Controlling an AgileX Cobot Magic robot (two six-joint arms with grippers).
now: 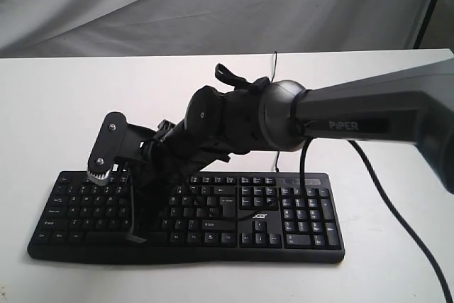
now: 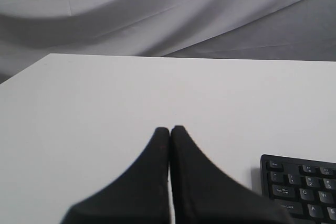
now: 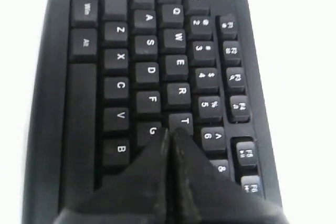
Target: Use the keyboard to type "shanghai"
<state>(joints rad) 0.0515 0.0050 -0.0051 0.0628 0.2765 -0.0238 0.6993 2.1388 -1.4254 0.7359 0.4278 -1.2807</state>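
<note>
The keyboard (image 1: 284,211) is a wide black model with white legends, a number pad and an "acer" logo. It lies flat on the white table (image 1: 85,90), at the near middle of the exterior view, with its long side running across the view. A thin black cable (image 1: 275,69) runs from its far edge toward the back of the table.

The right arm (image 1: 369,115), grey and marked "PiPER", enters from the right. It reaches across the middle and slopes down over the left half of the keyboard. Its right hand (image 1: 136,235) points down at the letter keys. In the right wrist view, the keyboard (image 3: 131,66) runs down the middle of the frame. The right hand (image 3: 169,134) has its two black fingers pressed together with no gap. Their tips sit over the G key, at its border with T. Whether the tips press the key or stop just above it cannot be told. A thicker black cable (image 1: 383,189) hangs from this arm and trails off over the table to the right.

In the left wrist view, the left hand (image 2: 169,129) is likewise closed, finger against finger, and empty. It is held over bare table (image 2: 105,108). The Esc corner of the keyboard (image 2: 304,182) is near it but apart. Grey draped cloth (image 1: 142,5) forms the backdrop behind the table.
</note>
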